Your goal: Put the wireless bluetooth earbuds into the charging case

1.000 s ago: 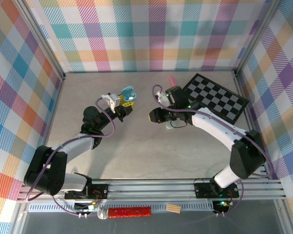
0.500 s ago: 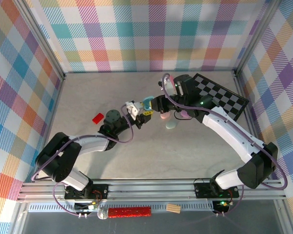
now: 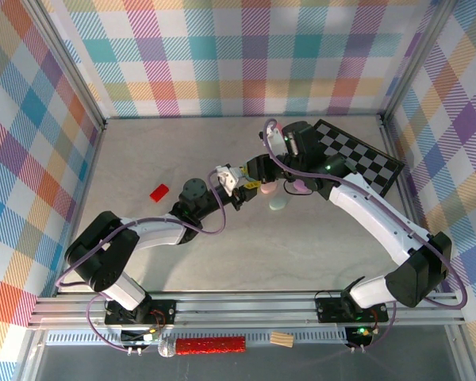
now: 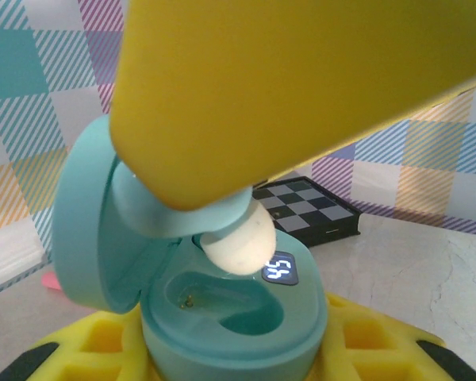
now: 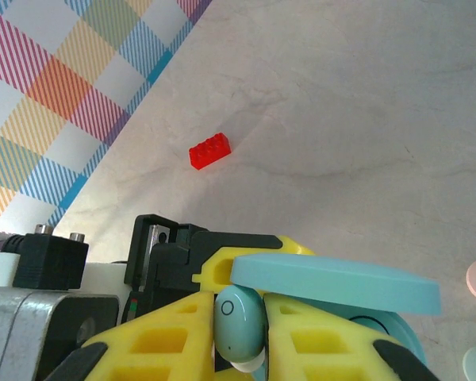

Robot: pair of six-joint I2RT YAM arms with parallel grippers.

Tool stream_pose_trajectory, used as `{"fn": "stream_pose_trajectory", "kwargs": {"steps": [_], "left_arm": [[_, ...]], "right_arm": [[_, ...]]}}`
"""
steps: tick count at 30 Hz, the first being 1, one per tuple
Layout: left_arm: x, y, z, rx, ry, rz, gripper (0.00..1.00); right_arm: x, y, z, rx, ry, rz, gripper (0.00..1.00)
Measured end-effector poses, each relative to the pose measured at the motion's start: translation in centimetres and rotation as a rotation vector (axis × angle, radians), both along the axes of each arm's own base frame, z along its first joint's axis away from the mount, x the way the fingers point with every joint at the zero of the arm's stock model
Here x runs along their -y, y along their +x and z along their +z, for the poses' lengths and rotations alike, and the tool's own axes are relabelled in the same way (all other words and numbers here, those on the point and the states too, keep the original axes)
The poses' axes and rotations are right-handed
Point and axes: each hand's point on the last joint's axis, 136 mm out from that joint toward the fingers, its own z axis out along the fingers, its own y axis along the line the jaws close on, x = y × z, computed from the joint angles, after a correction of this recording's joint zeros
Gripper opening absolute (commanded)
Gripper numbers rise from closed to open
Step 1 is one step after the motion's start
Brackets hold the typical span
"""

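Left claw point(image 4: 230, 357) clamps the open teal case point(image 4: 222, 313) steady, lid back, so right claw point(image 5: 239, 345) can seat its pinched earbud point(image 5: 238, 317) in the socket.

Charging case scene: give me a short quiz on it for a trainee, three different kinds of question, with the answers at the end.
1. True or false: the lid of the charging case is closed.
2. What does the right gripper hold? A an earbud; B the chessboard; C nothing.
3. Fill in: the brick on the table is ___.
Key: 1 false; 2 A; 3 red.
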Motion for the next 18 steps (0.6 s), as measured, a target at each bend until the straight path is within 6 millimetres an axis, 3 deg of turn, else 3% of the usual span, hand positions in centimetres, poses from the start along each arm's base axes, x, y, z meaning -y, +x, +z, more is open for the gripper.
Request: {"fn": "stream_pose_trajectory", "kwargs": {"steps": [9, 18], "left_arm": [[-0.3, 0.6, 0.4, -0.01, -0.015, 0.035, 0.35], [-0.2, 0.8, 0.7, -0.015, -0.025, 0.037, 0.35]], "right_arm": [[0.2, 0.1, -1.1, -0.015, -0.015, -0.016, 0.2], [0.0, 0.5, -0.8, 0.005, 0.002, -0.022, 0.19]]}}
